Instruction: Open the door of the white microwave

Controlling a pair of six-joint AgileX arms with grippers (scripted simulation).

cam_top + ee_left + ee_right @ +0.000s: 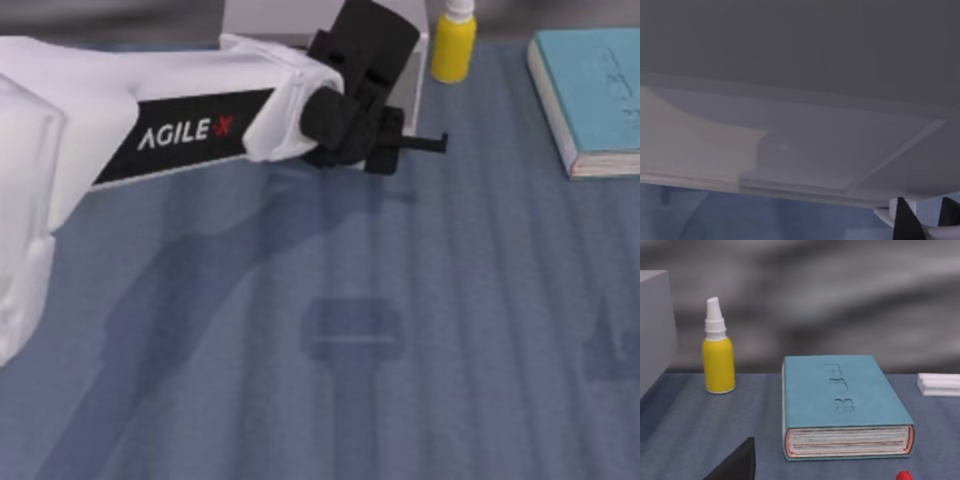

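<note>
Our left gripper [425, 143] sits against the front of the small boxy white microwave [262, 18]; whether its fingers are open, we cannot tell.

So from above, the left arm [150, 130] basically hogs the shot, stretching in from the left edge toward the back middle of the table [450, 330]. Its black left gripper [425, 143] ends up right in front of the white microwave [270, 20], which is mostly buried under the arm, so only a bit of its top and right side peeks out. Can't honestly tell how the fingers are set. Just right of the microwave stands a yellow bottle [453, 45] with a white cap. A light-blue book [592, 95] lies flat at the back right corner, well apart from the gripper.
</note>
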